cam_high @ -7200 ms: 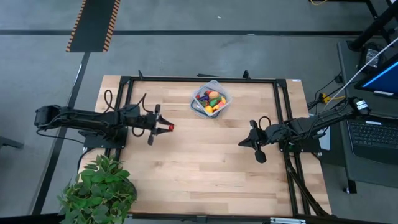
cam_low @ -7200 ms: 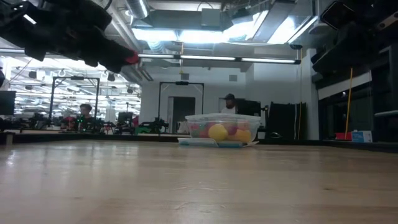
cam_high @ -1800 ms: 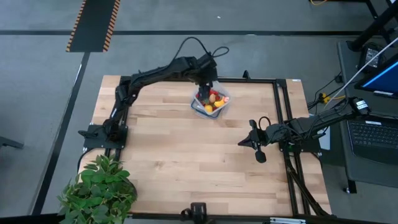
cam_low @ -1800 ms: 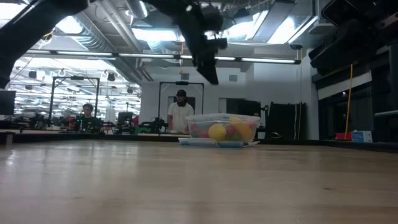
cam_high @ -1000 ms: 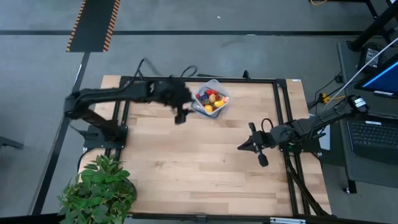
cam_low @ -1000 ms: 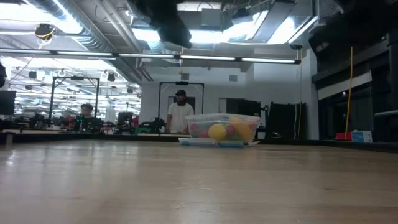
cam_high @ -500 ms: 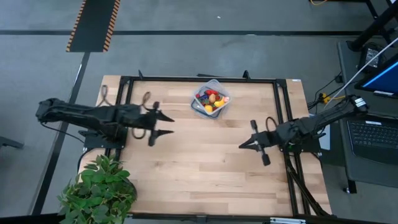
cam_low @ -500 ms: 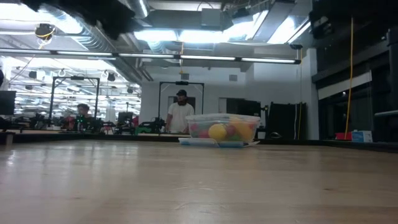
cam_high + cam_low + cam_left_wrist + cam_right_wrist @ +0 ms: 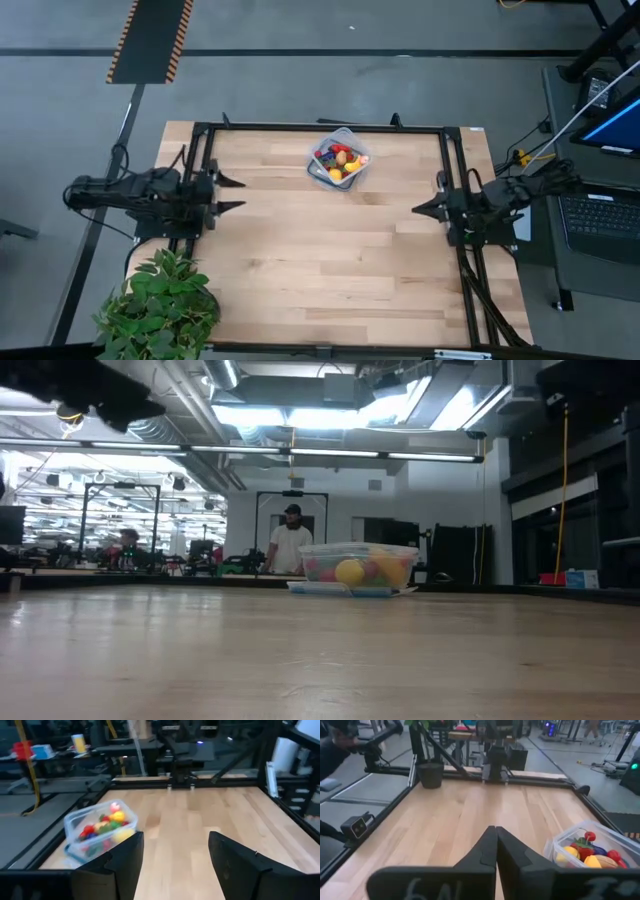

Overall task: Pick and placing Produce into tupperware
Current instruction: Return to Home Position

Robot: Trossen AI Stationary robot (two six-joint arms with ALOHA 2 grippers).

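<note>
The tupperware [image 9: 313, 172] is a small clear bluish container standing on the table near the middle of its far edge. The produce [image 9: 338, 160], toy pieces in yellow, red, green and purple, lies heaped inside it. The left wrist view shows the tupperware [image 9: 75, 829] with the produce [image 9: 107, 822] inside, and so does the right wrist view [image 9: 560, 845]. My left gripper [image 9: 236, 194] hangs open at the table's left edge, pointing across the table, far from the container. My right gripper [image 9: 418, 210] is shut at the right edge, pointing left. Neither holds anything.
A leafy potted plant [image 9: 160, 305] stands at the near left corner. A black frame rail [image 9: 320, 126] runs around the tabletop. A laptop [image 9: 600, 215] sits off the right side. A person [image 9: 291, 545] stands in the room behind. Bare wood lies between the arms.
My left gripper has drawn back from beside the tupperware toward the table's left edge, open and holding nothing. My right gripper has pulled back toward the right edge and a little toward the far edge. The tupperware and produce have stayed in place.
</note>
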